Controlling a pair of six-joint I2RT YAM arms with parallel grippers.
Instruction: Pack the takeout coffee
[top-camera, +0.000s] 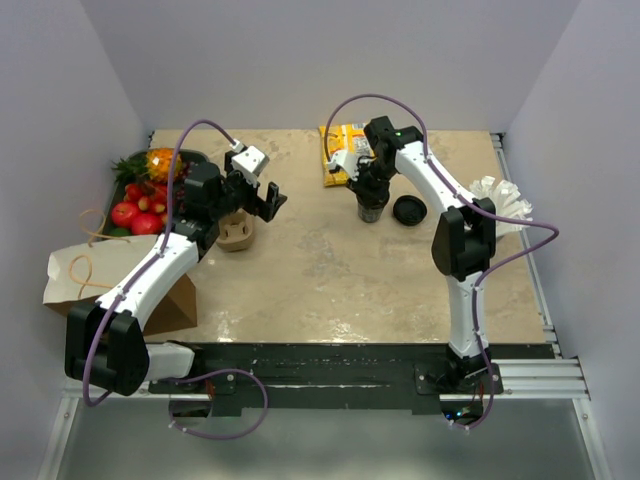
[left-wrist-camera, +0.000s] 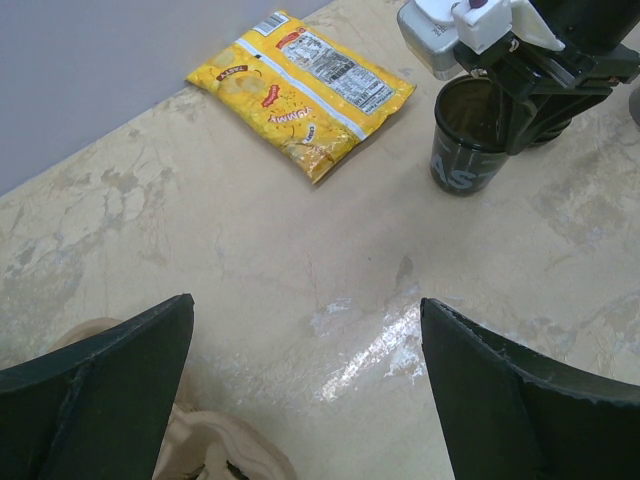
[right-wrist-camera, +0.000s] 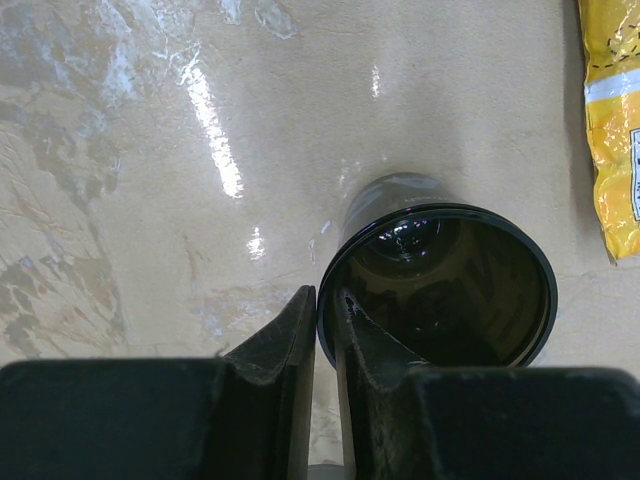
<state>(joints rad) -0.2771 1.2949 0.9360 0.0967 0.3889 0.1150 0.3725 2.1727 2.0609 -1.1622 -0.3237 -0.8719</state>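
The takeout coffee is a dark, lidless cup (top-camera: 372, 208) (left-wrist-camera: 466, 150) (right-wrist-camera: 470, 290), upright at the back middle of the table. My right gripper (top-camera: 370, 188) (right-wrist-camera: 328, 296) is shut on its rim, with one finger inside the cup and one outside the wall. The cup's black lid (top-camera: 409, 210) lies flat just to its right. A beige pulp cup carrier (top-camera: 237, 232) (left-wrist-camera: 215, 445) sits on the left. My left gripper (top-camera: 256, 200) (left-wrist-camera: 305, 305) hangs just above and right of it, open and holding nothing. A brown paper bag (top-camera: 80, 275) lies at the near left.
A yellow snack bag (top-camera: 343, 150) (left-wrist-camera: 303, 90) (right-wrist-camera: 612, 120) lies behind the cup. A dark tray of fruit (top-camera: 145, 195) stands at the far left. White paper items (top-camera: 500, 200) sit at the right edge. Walls close in the table on three sides.
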